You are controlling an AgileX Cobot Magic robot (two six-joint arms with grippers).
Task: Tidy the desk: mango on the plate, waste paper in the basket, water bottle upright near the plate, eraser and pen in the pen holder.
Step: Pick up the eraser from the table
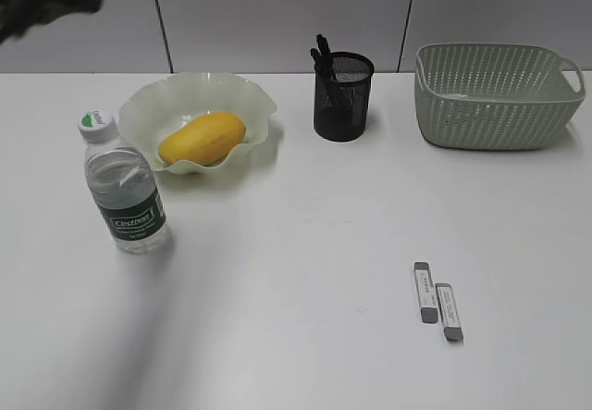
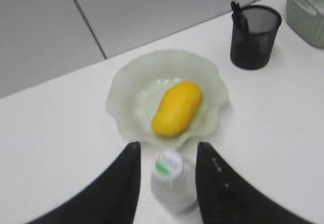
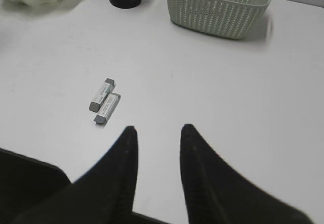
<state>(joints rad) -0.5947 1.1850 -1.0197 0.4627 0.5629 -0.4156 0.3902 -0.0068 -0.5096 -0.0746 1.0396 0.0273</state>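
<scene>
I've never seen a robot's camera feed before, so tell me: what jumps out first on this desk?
The bright yellow mango stands out, lying in the ruffled pale green plate at the back left. In front of it a water bottle stands upright, and the left wrist view shows the left gripper open above its cap. Two small erasers lie side by side at the front right, alone on the white desk.

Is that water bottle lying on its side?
No, the water bottle stands upright on the desk, its white cap on top, just left of the plate holding the mango.
</scene>
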